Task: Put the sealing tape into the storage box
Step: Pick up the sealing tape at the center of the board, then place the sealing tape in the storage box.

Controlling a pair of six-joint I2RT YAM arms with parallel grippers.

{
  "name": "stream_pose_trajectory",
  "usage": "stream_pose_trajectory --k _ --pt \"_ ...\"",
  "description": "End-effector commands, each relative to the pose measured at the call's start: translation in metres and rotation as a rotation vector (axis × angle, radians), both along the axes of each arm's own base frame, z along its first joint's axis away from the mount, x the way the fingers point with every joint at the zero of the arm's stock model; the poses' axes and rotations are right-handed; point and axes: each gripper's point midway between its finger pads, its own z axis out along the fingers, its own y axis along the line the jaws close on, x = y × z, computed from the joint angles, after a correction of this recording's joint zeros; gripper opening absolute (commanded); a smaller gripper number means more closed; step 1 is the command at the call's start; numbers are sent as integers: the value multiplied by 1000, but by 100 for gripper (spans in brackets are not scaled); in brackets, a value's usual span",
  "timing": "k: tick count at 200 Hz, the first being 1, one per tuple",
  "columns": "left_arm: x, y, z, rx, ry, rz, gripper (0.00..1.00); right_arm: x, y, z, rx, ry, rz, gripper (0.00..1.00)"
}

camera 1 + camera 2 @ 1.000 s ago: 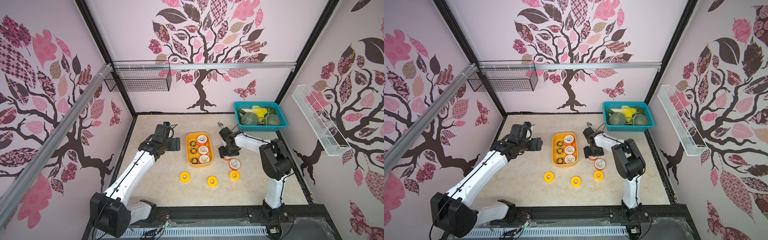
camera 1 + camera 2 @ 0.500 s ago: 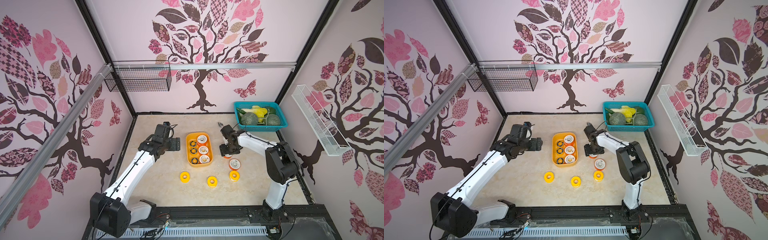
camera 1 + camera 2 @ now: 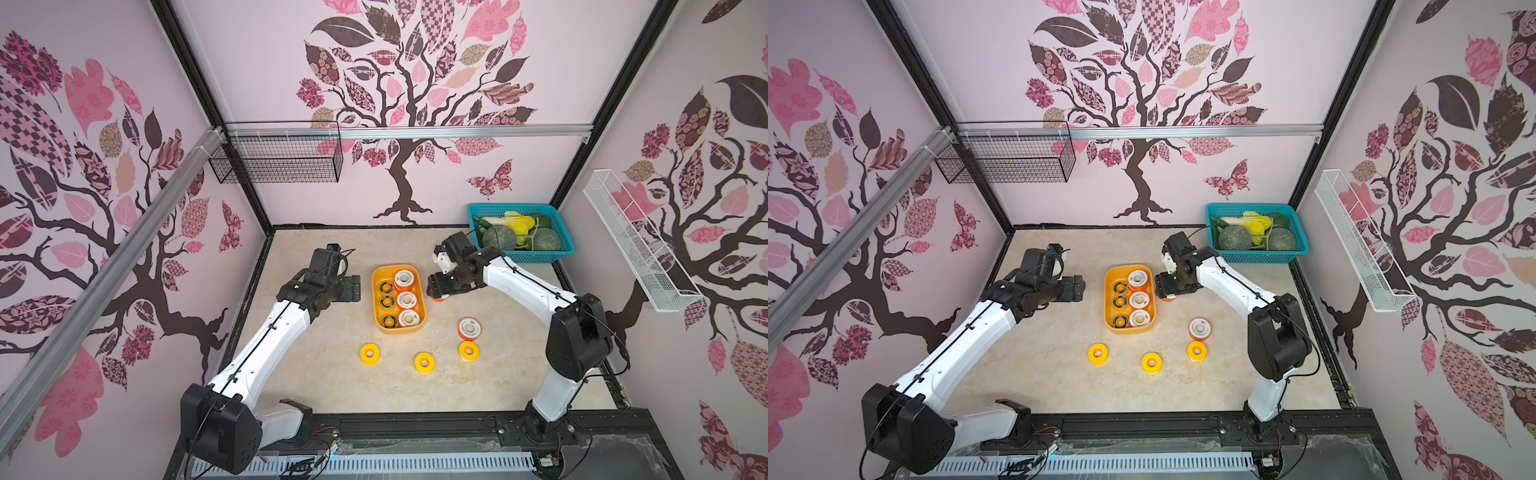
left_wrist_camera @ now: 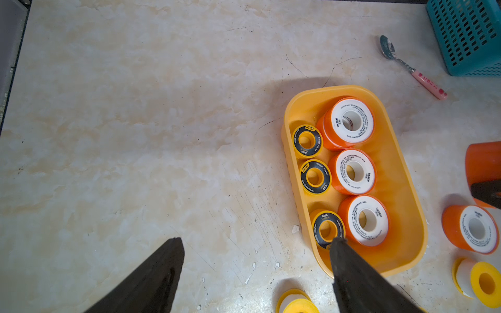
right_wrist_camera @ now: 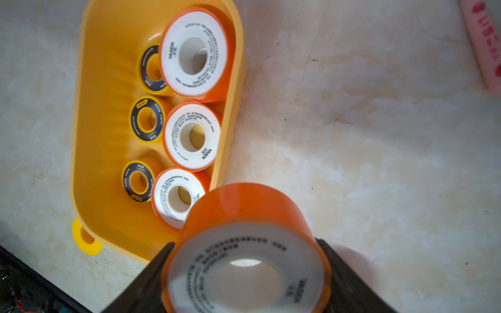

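The yellow-orange storage box (image 3: 399, 331) (image 3: 1129, 330) sits mid-table and holds three orange, white-faced rolls of sealing tape and three black-and-yellow ones (image 4: 314, 176). My right gripper (image 5: 245, 248) (image 3: 440, 286) is shut on another orange roll (image 5: 244, 214) (image 3: 1168, 297), held just beside the box's right wall. My left gripper (image 4: 257, 239) (image 3: 351, 288) hovers open and empty to the left of the box. Loose on the table nearer the front are one orange roll (image 3: 468, 328) and three yellow rolls (image 3: 369, 354) (image 3: 424, 363) (image 3: 469, 351).
A teal basket (image 3: 565, 249) of vegetables stands at the back right corner. A spoon with a pink handle (image 4: 412, 67) lies between it and the box. A black wire basket (image 3: 282, 162) and a white one (image 3: 631, 245) hang on the walls.
My right gripper has shifted a little up and toward the box with the orange roll, and its elbow has swung out to the right. The left arm has not moved.
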Motion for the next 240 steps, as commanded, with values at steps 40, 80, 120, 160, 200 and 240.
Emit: stream_pose_trajectory --k 40,80,120,160,200,240 --pt "3 0 2 -9 -3 14 90 -1 48 12 -50 -53 161 70" --pt "3 0 1 -6 1 12 90 6 65 1 -129 -70 218 70" --pt "3 1 1 -6 2 13 90 10 76 -12 -203 -64 260 70" --pt "3 1 1 -4 2 15 90 15 77 -25 -259 -53 248 70" --pt "3 1 1 -5 3 15 90 17 84 -32 -263 -49 254 69" --pt "3 1 0 -3 5 17 90 19 89 -42 -303 -42 263 69"
